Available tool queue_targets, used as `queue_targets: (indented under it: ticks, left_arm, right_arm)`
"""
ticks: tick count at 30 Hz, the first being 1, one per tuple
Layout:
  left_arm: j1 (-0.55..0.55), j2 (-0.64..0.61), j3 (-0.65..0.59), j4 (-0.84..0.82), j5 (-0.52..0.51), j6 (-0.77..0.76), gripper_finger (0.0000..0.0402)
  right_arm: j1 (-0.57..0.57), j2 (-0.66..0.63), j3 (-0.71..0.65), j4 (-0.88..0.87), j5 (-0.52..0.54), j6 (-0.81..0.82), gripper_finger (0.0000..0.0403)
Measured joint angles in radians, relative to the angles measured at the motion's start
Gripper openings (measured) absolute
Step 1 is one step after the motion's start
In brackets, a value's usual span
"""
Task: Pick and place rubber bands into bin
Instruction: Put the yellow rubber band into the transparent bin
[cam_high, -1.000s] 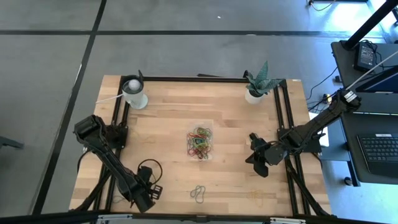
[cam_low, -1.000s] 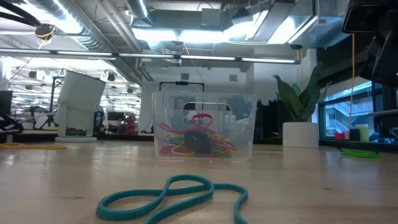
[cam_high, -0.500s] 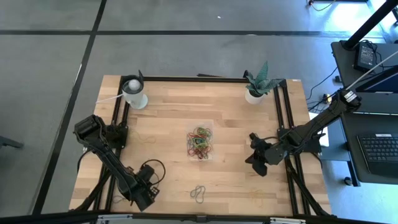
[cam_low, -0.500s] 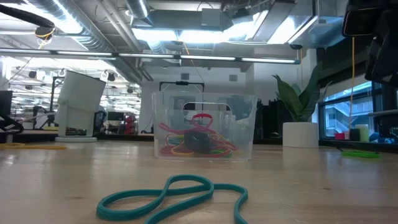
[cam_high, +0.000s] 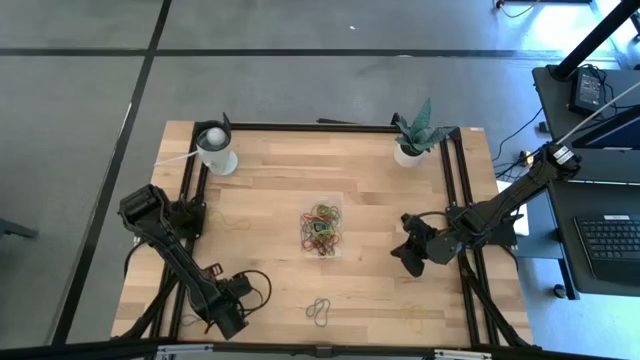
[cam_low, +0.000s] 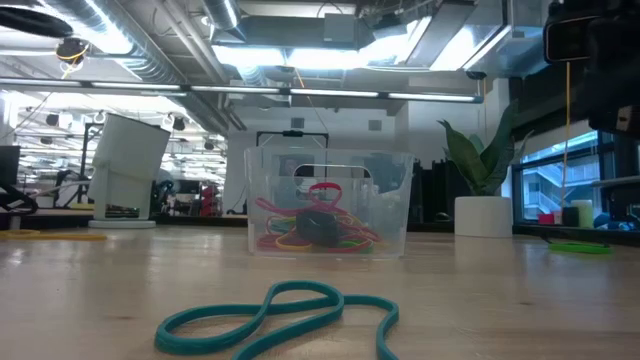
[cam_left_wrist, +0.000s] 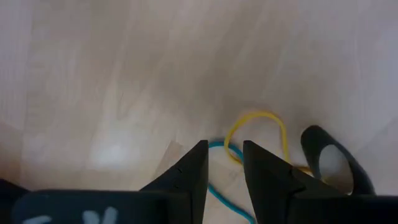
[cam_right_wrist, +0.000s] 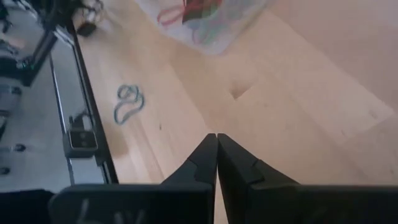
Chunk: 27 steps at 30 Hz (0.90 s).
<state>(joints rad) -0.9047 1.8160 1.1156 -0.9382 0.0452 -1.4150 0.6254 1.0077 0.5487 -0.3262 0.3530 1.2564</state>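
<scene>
The clear bin (cam_high: 322, 228) stands at the table's middle and holds several coloured rubber bands (cam_low: 315, 228). A teal band (cam_high: 319, 312) lies loose near the near edge and shows in the low view (cam_low: 280, 315). My left gripper (cam_high: 240, 298) is at the near left, its fingers (cam_left_wrist: 225, 163) a narrow gap apart. In its wrist view a teal band (cam_left_wrist: 219, 186) runs through that gap, beside a yellow band (cam_left_wrist: 258, 124) and a dark loop (cam_left_wrist: 329, 162). My right gripper (cam_high: 408, 258) is shut and empty, above the table to the right of the bin. My left gripper stands with one fingertip (cam_left_wrist: 198, 163) on each side of a teal band's strand (cam_left_wrist: 216, 147), coming from above. I cannot tell whether the fingertips touch the band.
A white cup (cam_high: 216, 150) stands at the far left corner and a white plant pot (cam_high: 410, 150) at the far right. A green band (cam_low: 580, 247) lies toward the right side. A faint yellow band (cam_high: 413, 316) lies near the near right edge.
My right gripper has shifted a little toward the bin. My left gripper has shifted slightly at the near left corner.
</scene>
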Motion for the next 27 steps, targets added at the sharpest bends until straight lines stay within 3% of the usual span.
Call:
queue_targets:
  ticks: [9,14,22,27]
  left_arm:
    - [-0.023,0.000,0.000,0.046,-0.089,0.150,0.0073]
    - [-0.031,0.005,-0.004,0.051,-0.128,0.158,0.0061]
    - [-0.048,0.038,-0.037,0.106,-0.106,0.246,0.0048]
    - [-0.045,0.028,-0.040,0.100,-0.105,0.216,0.0009]
  right_arm:
    - [0.000,0.000,0.000,0.040,0.085,0.000,0.0016]
    - [0.000,0.000,0.000,0.043,0.100,0.000,0.0016]
    - [0.000,0.000,0.000,0.046,0.102,-0.001,0.0016]
    - [-0.001,0.000,0.000,0.046,0.101,-0.003,0.0016]
